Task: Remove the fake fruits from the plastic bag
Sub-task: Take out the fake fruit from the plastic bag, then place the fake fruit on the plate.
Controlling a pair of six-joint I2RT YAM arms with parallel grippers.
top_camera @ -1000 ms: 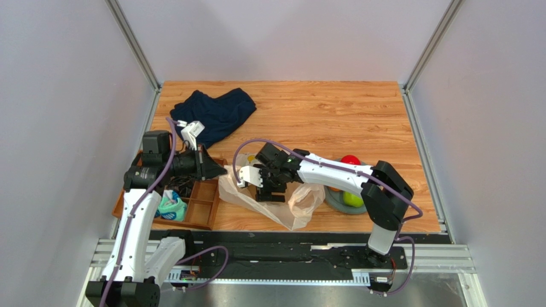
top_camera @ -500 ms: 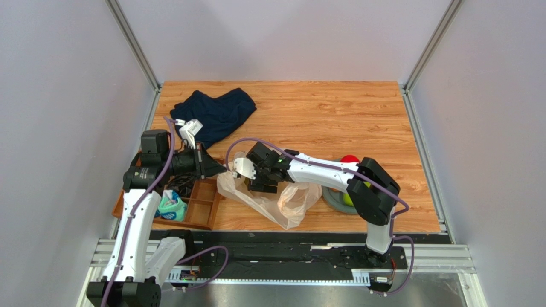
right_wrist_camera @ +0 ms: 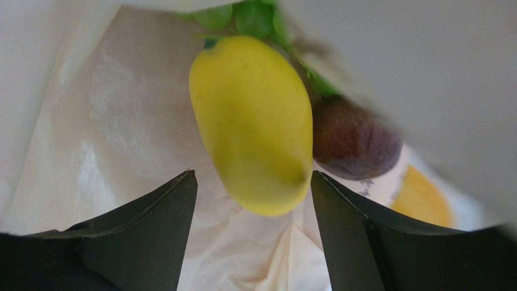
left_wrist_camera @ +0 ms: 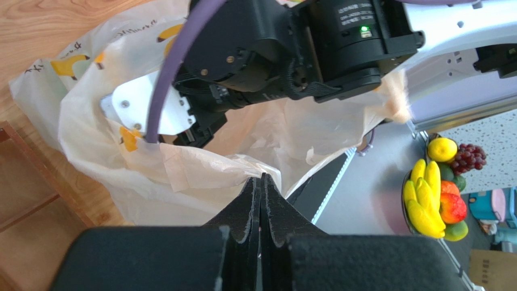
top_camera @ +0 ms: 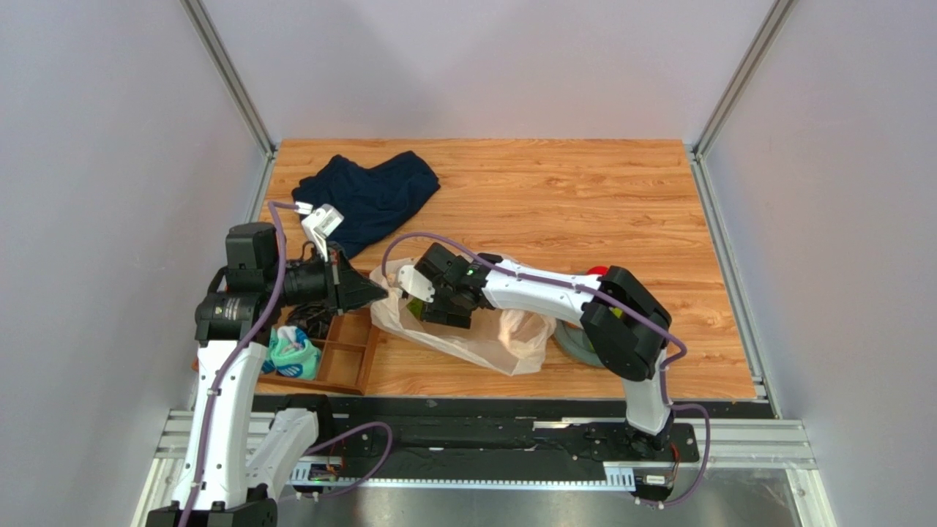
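The cream plastic bag (top_camera: pixel 500 343) lies on the table in front of the arms. My left gripper (top_camera: pixel 371 292) is shut on the bag's rim (left_wrist_camera: pixel 209 173) and holds the mouth up; its tips (left_wrist_camera: pixel 262 177) are pressed together on the film. My right gripper (top_camera: pixel 421 309) is inside the mouth, open. In the right wrist view a yellow oval fruit (right_wrist_camera: pixel 255 121) lies on the bag's floor. Its near end sits between the open fingers of my right gripper (right_wrist_camera: pixel 253 176), with gaps on both sides. Behind it lie a dark purple fruit (right_wrist_camera: pixel 355 142) and green grapes (right_wrist_camera: pixel 255 17).
A grey bowl (top_camera: pixel 569 345) with a red apple (top_camera: pixel 597 270) sits right of the bag, mostly hidden by my right arm. A wooden tray (top_camera: pixel 343 354) holding teal socks (top_camera: pixel 291 351) stands at the left. Dark navy cloth (top_camera: pixel 368 192) lies at the back left.
My right gripper has moved toward the back of the table inside the bag's mouth. My left gripper has risen slightly with the rim, and the bag has kept much the same shape.
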